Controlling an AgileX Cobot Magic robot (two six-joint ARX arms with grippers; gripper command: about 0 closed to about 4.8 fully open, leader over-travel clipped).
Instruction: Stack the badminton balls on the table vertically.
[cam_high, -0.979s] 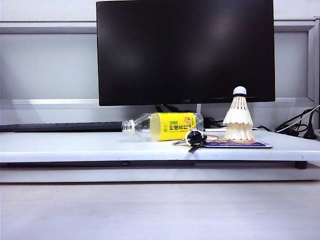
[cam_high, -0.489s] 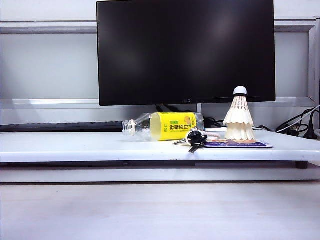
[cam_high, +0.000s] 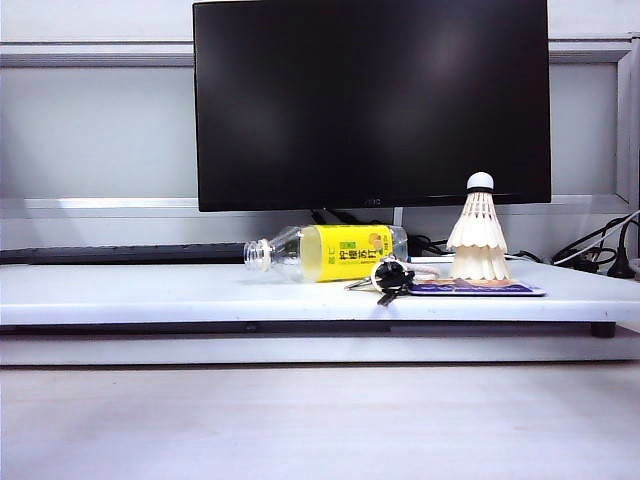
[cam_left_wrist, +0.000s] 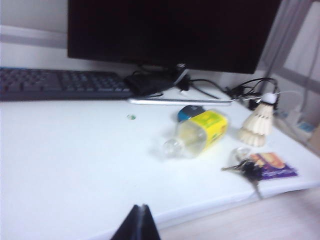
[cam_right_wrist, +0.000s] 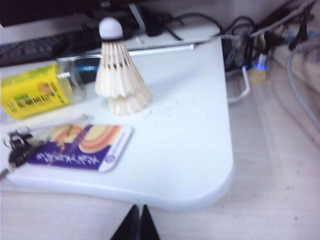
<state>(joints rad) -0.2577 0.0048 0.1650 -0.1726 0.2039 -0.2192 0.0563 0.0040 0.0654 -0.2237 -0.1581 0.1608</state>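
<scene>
Already nested: badminton balls (cam_high: 478, 237) stand upright, one skirt over the other, cork up, on the tabletop (cam_high: 150, 290) beside a card (cam_right_wrist: 80, 145) & keys. Left pincer (cam_left_wrist: 139, 223) & right pincer (cam_right_wrist: 136, 222) both clenched, empty, held well back. Feathers likely v. light, crushable; best pinched gently near the cork.

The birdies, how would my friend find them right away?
Start at the big black monitor and look under its right corner. There the badminton balls stand on the table, one stacked on the other, behind a purple card. Only they are white, feathery and cone-shaped.
</scene>
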